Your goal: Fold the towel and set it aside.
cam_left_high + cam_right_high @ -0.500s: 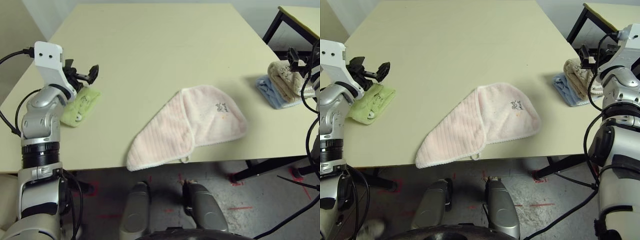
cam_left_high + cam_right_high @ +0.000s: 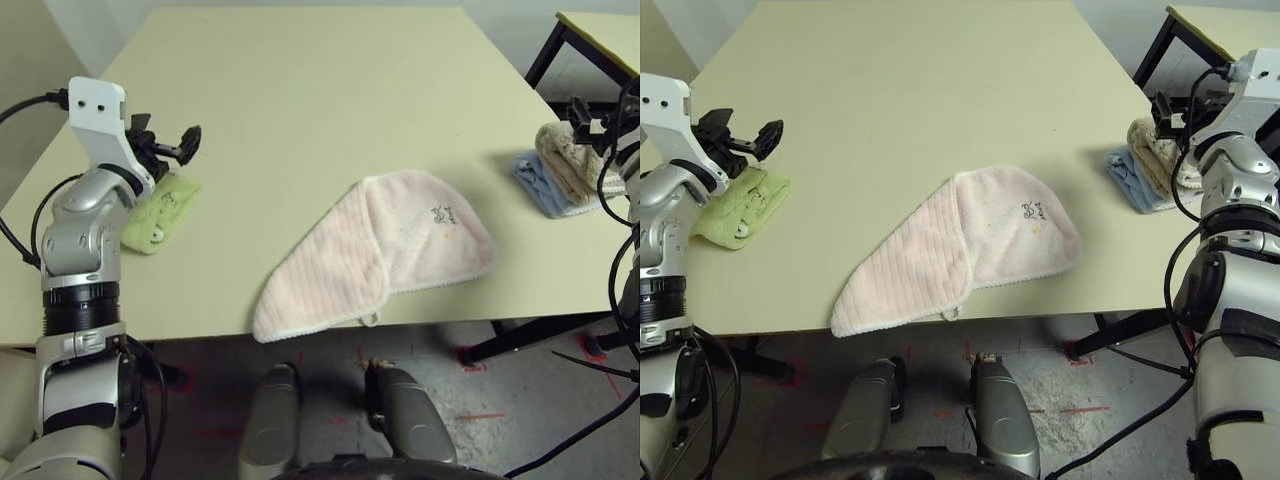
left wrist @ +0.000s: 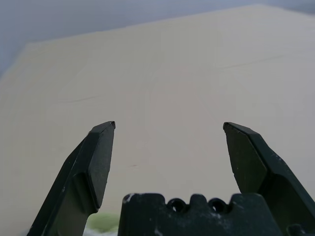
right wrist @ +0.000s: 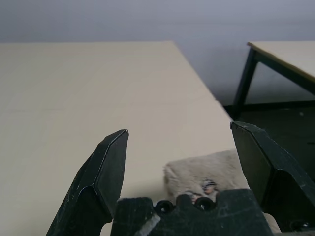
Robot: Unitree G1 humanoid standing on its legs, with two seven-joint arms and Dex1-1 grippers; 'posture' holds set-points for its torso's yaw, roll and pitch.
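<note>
One towel (image 2: 385,250), pink, lies already doubled over at the table's (image 2: 300,90) near edge, between the arms. Soft, light and limp, likely to sag; best pinched at a trimmed corner or hem. Left gripper (image 2: 165,148) and right gripper (image 2: 1170,110) hover well apart from it, fingers spread, empty.

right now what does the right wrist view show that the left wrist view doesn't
Right wrist view: a folded beige cloth just beyond the open right gripper, the table's far corner, and a second table with a dark leg. Left wrist view: a sliver of green cloth beneath the open left gripper. Both share the bare cream table and nothing held.
</note>
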